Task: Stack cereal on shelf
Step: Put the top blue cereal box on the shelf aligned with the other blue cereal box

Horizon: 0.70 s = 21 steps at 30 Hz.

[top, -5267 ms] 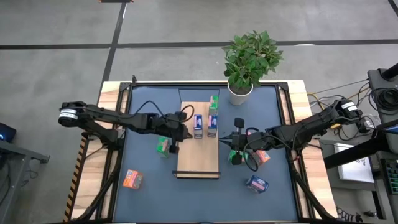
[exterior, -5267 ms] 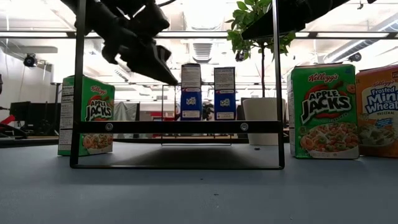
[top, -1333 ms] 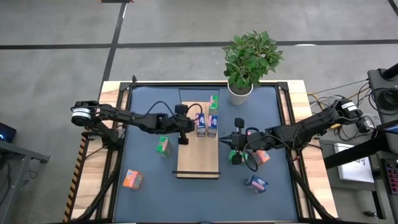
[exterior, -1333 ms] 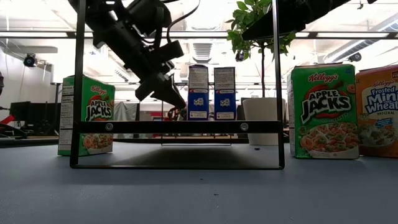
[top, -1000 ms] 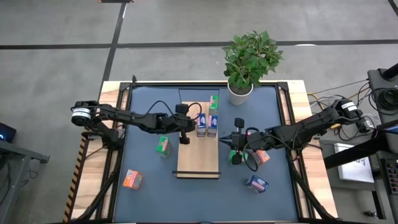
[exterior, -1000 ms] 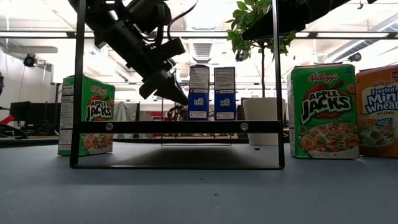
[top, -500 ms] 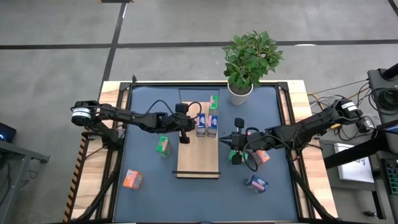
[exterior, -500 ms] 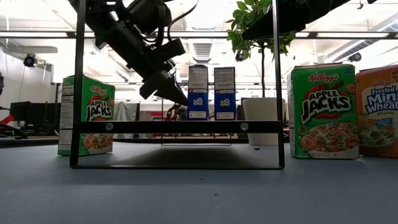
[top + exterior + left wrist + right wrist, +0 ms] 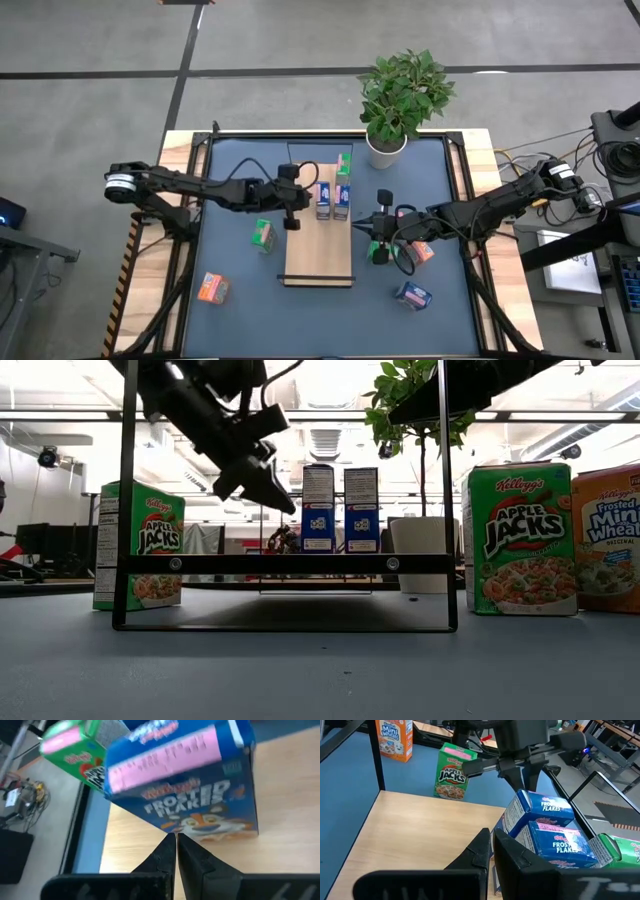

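We are hovering our left gripper [image 9: 293, 222], fingers together and empty, beside the blue box [image 9: 322, 201] standing on the shelf [image 9: 318, 255]; a careless sweep could topple it. Our right gripper [image 9: 372, 232] is waiting closed.

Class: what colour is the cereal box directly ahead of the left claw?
Blue cereal box, pink-topped; clearest in the left wrist view.

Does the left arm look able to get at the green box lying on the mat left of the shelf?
Probably yes. The green box lies alone on the mat, just below the left gripper, which is shut and empty beside the shelf; nothing stands between them.
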Each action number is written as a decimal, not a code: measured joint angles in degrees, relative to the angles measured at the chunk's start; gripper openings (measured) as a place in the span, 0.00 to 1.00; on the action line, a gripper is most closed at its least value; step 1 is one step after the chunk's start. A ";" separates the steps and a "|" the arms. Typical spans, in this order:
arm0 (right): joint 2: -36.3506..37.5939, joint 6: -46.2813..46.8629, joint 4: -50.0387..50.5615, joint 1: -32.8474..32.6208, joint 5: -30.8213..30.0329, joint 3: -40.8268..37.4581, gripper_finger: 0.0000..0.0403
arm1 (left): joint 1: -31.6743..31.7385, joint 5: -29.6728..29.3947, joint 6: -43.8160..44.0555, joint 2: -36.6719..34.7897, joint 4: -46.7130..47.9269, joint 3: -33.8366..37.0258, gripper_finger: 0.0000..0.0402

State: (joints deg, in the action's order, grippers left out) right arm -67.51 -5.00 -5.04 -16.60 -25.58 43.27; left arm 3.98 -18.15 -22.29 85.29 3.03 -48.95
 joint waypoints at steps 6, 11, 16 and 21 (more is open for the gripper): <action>0.00 0.50 -0.33 0.00 0.01 0.00 0.03 | 0.27 1.90 -0.90 1.88 -2.56 0.25 0.00; 0.00 0.46 -0.17 0.00 0.02 0.00 0.03 | 0.25 2.25 -1.45 3.77 -4.54 0.25 0.00; 0.00 0.43 0.02 -0.01 0.00 0.00 0.03 | 0.25 2.25 -1.25 4.24 -5.02 0.25 0.00; 0.00 0.39 0.02 -0.02 0.00 0.00 0.03 | 0.25 2.25 -0.79 4.24 -5.70 0.25 0.00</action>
State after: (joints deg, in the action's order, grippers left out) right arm -67.51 -4.60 -5.02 -16.62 -25.58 43.27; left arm 4.23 -15.90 -23.08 89.54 -2.67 -48.71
